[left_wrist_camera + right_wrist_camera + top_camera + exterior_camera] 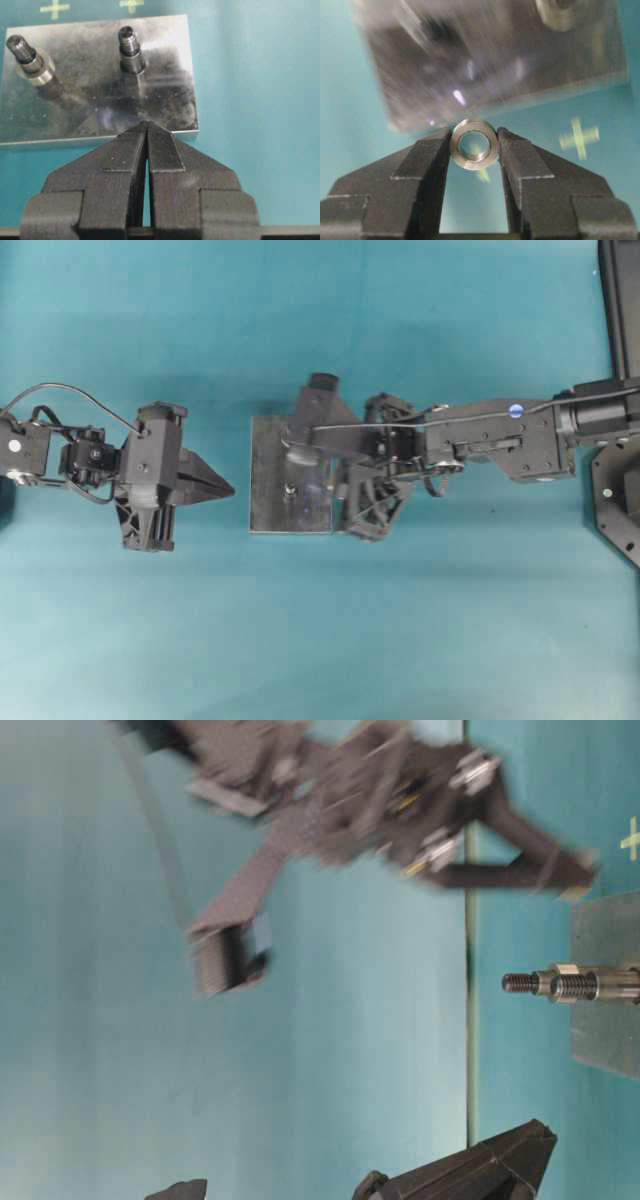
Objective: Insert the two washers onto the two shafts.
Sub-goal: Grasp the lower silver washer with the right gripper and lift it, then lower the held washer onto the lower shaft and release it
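My right gripper is shut on the washer, a small steel ring pinched edge-on between its fingertips. It hangs over the teal table just off the edge of the blurred steel plate. At table level the right gripper shows beside the plate, off to one side of the shaft tops. In the left wrist view two threaded shafts stand on the plate: a bare one and one with a steel collar. My left gripper is shut and empty at the plate's near edge.
Yellow cross marks lie on the teal table beyond the plate. From overhead the right arm reaches across the plate, and the left gripper points at its left edge. A black mount sits at far right.
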Controlling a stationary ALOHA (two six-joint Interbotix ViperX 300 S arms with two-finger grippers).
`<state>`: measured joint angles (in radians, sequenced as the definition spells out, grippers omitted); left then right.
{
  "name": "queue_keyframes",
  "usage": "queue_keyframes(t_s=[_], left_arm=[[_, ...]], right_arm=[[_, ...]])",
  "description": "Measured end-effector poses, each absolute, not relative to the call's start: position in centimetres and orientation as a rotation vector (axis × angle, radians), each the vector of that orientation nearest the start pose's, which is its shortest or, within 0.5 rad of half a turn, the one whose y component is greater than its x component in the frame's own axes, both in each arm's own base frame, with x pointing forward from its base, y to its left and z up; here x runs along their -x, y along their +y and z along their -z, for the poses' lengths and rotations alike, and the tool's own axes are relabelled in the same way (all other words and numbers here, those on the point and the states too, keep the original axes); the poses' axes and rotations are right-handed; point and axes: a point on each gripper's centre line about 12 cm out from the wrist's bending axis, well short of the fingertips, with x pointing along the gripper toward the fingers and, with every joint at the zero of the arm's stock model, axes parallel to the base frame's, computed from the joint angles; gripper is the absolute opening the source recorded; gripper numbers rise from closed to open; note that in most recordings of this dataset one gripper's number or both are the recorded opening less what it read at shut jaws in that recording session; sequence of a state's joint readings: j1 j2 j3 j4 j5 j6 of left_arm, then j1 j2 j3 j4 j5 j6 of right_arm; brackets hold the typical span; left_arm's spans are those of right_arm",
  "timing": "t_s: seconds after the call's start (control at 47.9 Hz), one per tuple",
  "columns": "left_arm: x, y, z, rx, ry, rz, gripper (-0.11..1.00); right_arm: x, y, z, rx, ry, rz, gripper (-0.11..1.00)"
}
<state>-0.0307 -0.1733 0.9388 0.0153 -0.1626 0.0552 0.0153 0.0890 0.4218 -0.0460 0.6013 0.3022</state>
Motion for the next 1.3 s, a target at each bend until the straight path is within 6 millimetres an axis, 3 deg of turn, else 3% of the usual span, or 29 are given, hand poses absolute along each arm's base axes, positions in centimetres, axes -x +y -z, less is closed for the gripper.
queue_keyframes(t_s=[0.209, 0.543, 1.295], left_arm=[[-32.0, -1.0, -15.8, -0.078, 0.601, 0.054, 0.00], [-32.1, -1.0, -15.8, -0.080, 0.600, 0.054, 0.00], [-32.1, -1.0, -15.8, -0.077, 0.600, 0.053, 0.00]], right_arm=[[-42.0, 0.3, -19.0, -0.216, 1.049, 0.150, 0.34], [-44.4, 0.9, -18.2, -0.206, 1.075, 0.142, 0.34], [-45.0, 0.9, -16.3, -0.158, 1.169, 0.159, 0.34]])
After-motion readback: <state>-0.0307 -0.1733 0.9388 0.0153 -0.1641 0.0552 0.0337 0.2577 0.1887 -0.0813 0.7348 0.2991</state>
